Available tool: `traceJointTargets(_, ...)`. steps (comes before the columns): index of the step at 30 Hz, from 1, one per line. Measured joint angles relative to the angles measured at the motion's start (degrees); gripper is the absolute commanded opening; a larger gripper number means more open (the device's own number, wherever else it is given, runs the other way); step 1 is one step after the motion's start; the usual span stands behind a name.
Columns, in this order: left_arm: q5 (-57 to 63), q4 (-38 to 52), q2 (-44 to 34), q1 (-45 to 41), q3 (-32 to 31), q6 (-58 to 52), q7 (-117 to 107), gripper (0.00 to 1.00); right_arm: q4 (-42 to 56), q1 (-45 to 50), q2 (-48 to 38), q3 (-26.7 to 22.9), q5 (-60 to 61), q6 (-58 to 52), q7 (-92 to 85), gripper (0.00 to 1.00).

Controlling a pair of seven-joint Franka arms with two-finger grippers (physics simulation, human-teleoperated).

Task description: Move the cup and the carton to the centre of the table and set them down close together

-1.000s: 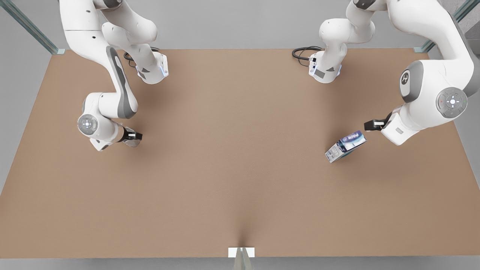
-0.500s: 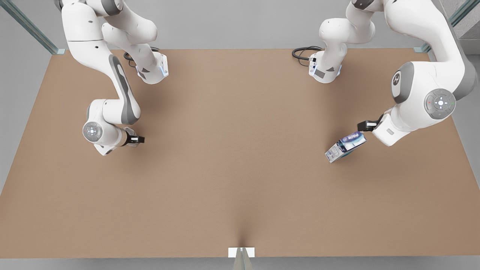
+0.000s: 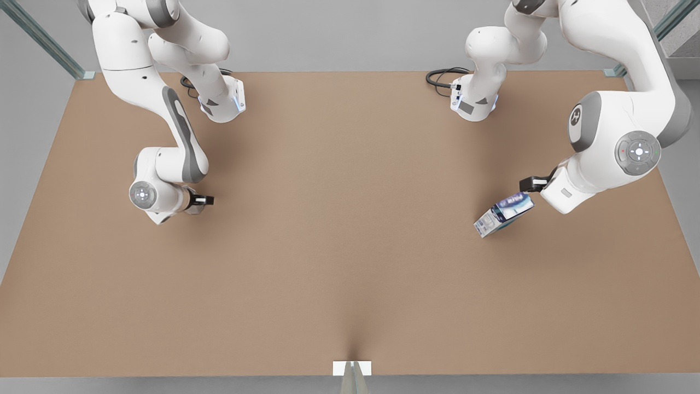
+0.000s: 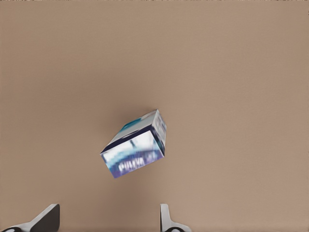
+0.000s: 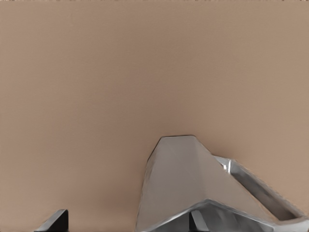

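The left gripper (image 3: 528,184) sits at the front view's right with its fingers (image 4: 166,221) spread apart, hovering just above the carton (image 3: 503,213) without touching it. The carton lies tilted on the table (image 3: 339,246), right of centre. Over at the front view's left, the right gripper (image 3: 201,200) also has its fingers (image 5: 54,221) spread wide, one outside the cup (image 5: 190,186) and one over its mouth, not clamped on it yet. The cup stands on the table.

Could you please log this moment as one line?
left claw: open above carton | right claw: open at cup | nothing lifted
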Motion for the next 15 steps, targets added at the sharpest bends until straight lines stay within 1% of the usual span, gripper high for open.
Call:
traceJointTargets(5,0.0,0.0,0.0,-0.1,0.0,0.0,0.0,1.0,0.1,-1.0,1.1,0.0,-1.2,1.1,0.0,0.21)
traceJointTargets(15,0.0,-0.1,0.5,0.0,0.0,0.8,0.1,1.0,0.1,-0.1,2.3,0.1,-1.9,0.9,0.1,0.21)
